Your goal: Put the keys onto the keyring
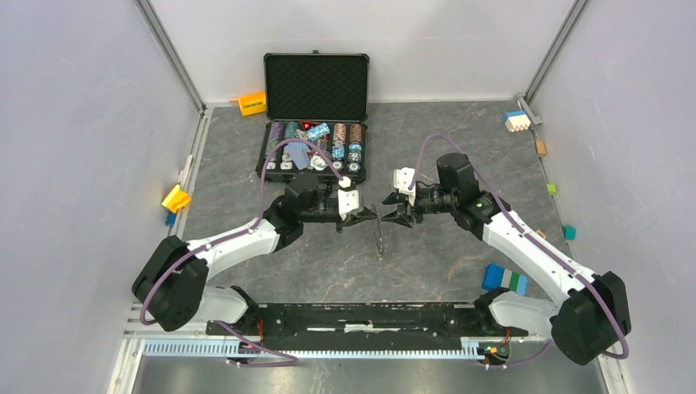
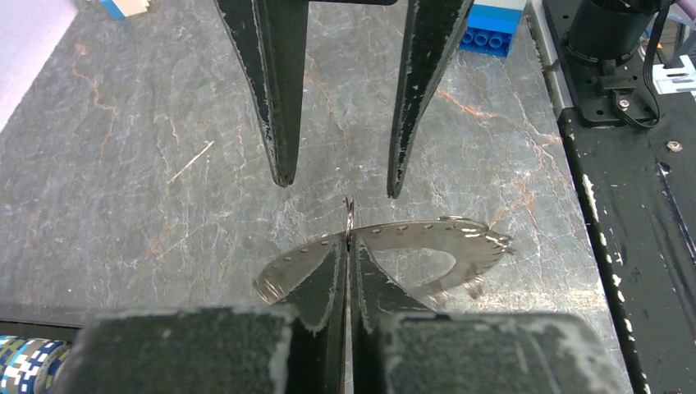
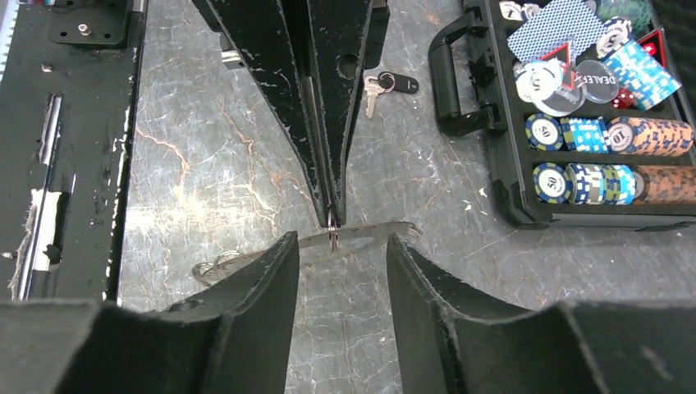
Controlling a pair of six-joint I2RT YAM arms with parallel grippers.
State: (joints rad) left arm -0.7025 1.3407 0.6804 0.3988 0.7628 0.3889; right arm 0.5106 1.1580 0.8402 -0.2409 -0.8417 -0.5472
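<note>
My left gripper is shut on the rim of the keyring, a flat grey toothed ring, and holds it edge-up above the table. In the left wrist view the gripper pinches the keyring, and a small wire loop stands up at the pinch. My right gripper is open and empty, with its tips facing the left one's. Its fingers straddle the keyring without touching it in the right wrist view. The keys, dark-headed and silver, lie on the table by the case handle.
An open black case of poker chips stands behind the grippers, its handle towards them. A blue brick block lies near the right arm. Small blocks lie along the walls. A black base rail runs along the near edge.
</note>
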